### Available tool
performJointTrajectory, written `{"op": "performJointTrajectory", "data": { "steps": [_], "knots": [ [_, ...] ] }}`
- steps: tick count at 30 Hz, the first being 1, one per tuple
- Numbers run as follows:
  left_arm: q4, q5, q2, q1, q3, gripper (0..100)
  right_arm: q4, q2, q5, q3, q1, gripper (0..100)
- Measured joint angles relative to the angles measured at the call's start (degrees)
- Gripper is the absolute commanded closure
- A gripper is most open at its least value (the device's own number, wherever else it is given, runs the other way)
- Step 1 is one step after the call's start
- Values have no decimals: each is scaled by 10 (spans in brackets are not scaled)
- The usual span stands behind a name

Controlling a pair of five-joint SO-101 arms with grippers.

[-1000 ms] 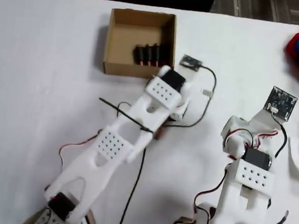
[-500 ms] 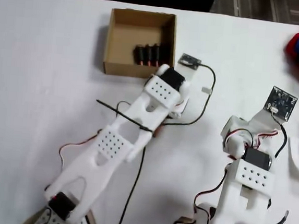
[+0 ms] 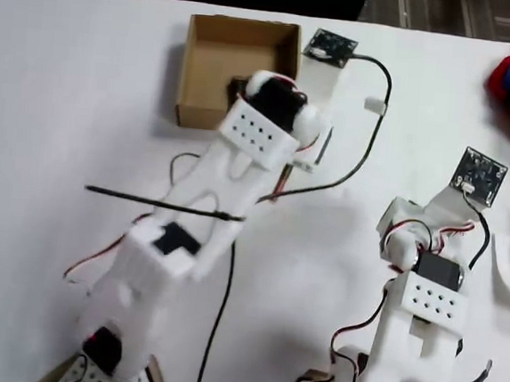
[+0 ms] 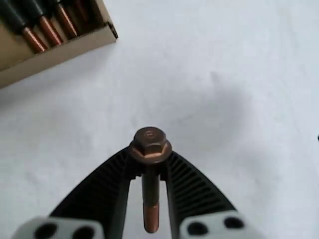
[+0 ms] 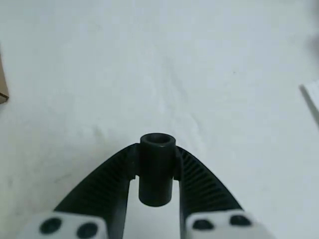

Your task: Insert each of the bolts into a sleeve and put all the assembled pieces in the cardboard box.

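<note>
Left gripper point(image 4: 150, 158) is clamped on the copper bolt point(image 4: 150, 145), right gripper point(image 5: 156, 153) on the black sleeve point(image 5: 156, 172), so we'd line their axes up straight before pushing.

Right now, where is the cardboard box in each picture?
High view: cardboard box at the table's far middle, the left arm over its near right corner.
Left wrist view: its corner, beyond the left gripper and its bolt.
Right wrist view: a brown sliver at the frame edge, probably its corner.
Shared landmark: the assembled pieces inside the box, in the high and left wrist views.
</note>
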Motion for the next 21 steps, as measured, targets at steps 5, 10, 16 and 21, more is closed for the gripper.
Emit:
{"op": "performJointTrajectory", "data": {
  "steps": [5, 10, 16, 21],
  "knots": [
    [-62, 0, -138, 10, 189, 974, -11, 0, 2, 0, -17, 978],
    [-227, -1, -235, 8, 357, 976, -30, 0, 4, 1, -84, 978],
    [-418, -1, -369, 9, 574, 976, -61, -1, 4, 27, -143, 978],
    [-598, -1, -486, 9, 759, 975, -187, -1, 4, 105, -170, 978]
  ]
}}
